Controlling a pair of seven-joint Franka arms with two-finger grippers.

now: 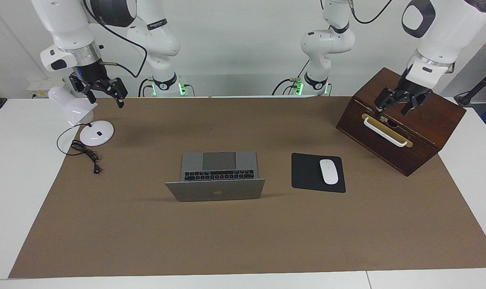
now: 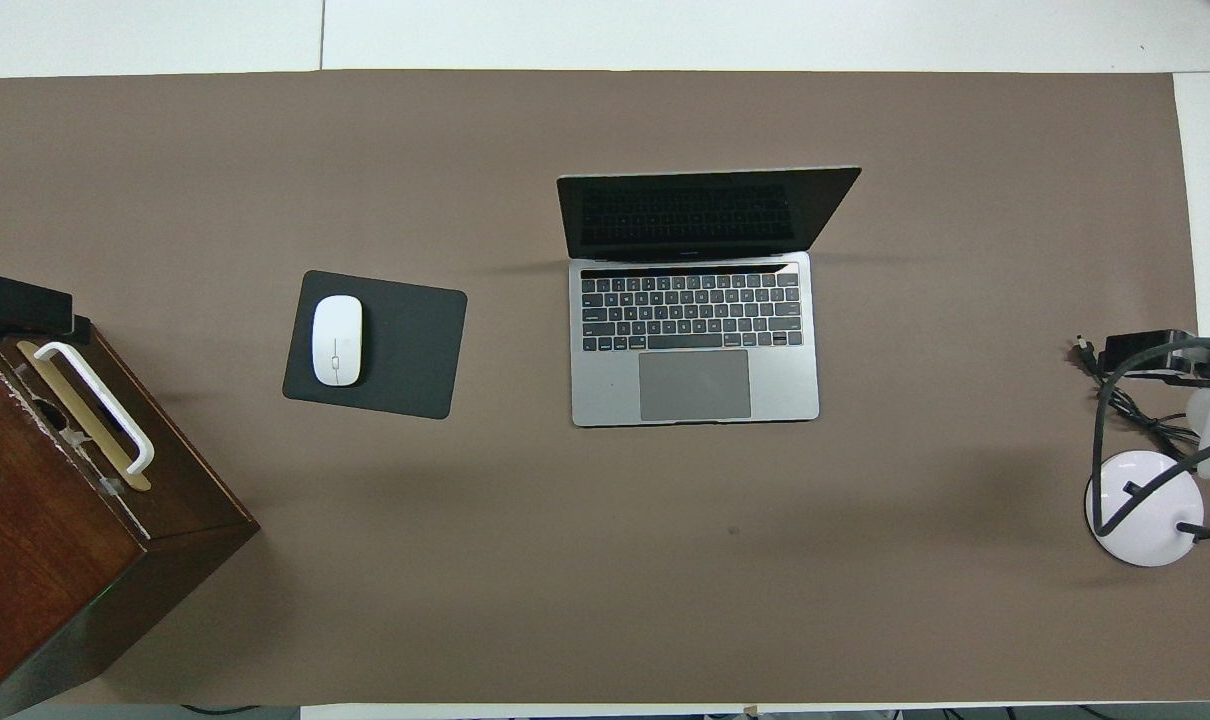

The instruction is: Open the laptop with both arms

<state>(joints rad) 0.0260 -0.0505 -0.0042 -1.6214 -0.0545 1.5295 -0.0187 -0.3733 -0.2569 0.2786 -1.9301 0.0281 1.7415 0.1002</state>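
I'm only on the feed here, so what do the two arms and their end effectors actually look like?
Both arms are glossy white jointed tubes with black bands at the joints and a silver ring at the wrist. Black cables loop along them, and green lights glow at the bases. The left end effector and the right end effector are small, black and two-fingered, with a tiny blue light just above each.
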